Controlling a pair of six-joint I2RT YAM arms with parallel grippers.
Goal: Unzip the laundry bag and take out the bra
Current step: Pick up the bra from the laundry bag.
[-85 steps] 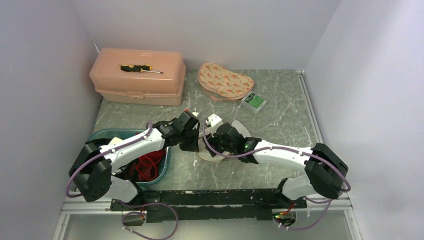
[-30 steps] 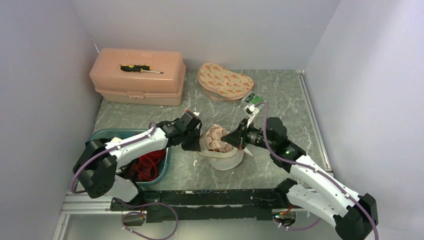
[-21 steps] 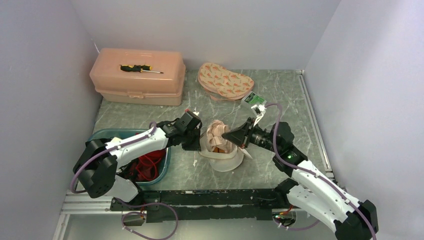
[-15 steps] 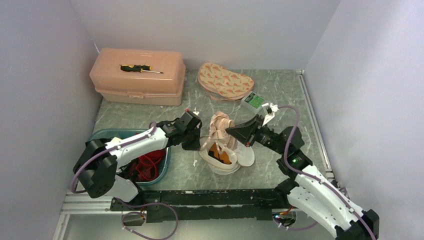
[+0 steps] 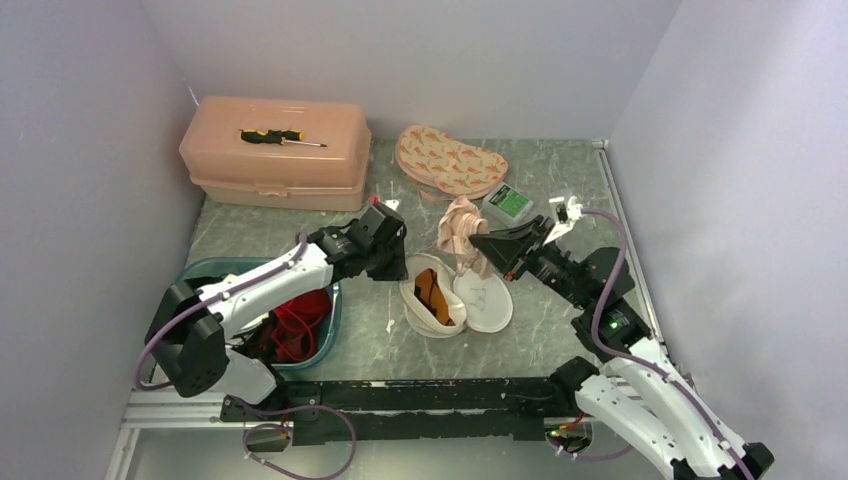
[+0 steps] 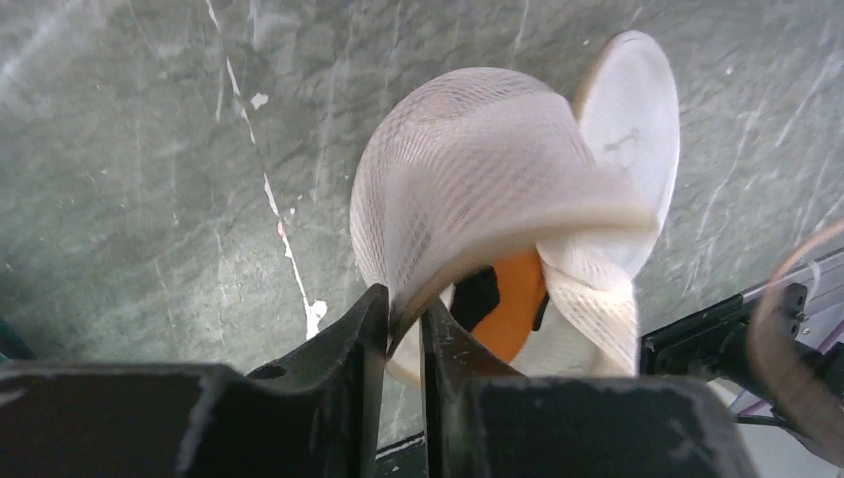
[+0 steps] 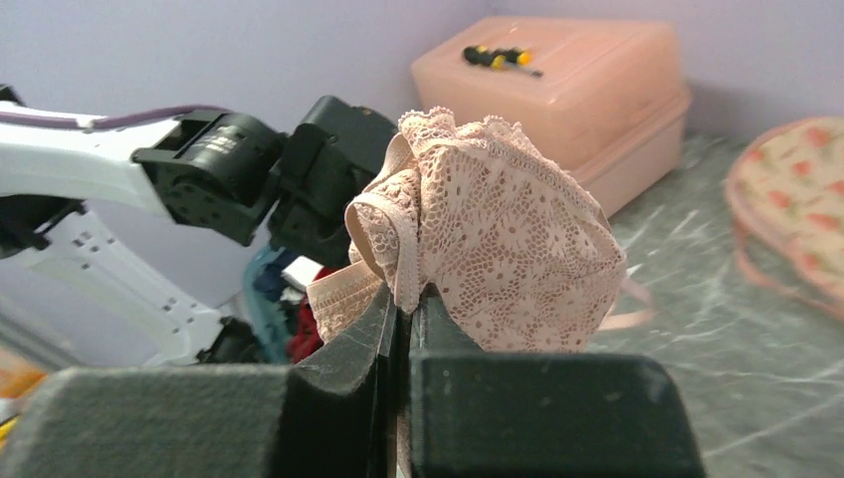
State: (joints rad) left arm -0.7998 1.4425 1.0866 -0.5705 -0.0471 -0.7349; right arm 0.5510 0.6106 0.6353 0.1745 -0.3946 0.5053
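I judge the job nearly done: the white round mesh laundry bag [image 5: 440, 300] lies gaping open at centre frame on the grey marbled surface [image 5: 542, 191]. The pale pink lace bra [image 5: 462, 228] hangs just above its upper right edge, outside it, in my right gripper [image 5: 485, 243], jaws clamped on the lace. My left gripper [image 5: 392, 262] has its jaws pinching the bag's rim. Only setting the bra down looks left.

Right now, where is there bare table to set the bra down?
Best patch: the bare table right of the laundry bag, out to the right-hand rail. The right claw holds the bra just above it. Another patch lies behind the green box. The left side is crowded with the teal bin, toolbox and left claw.
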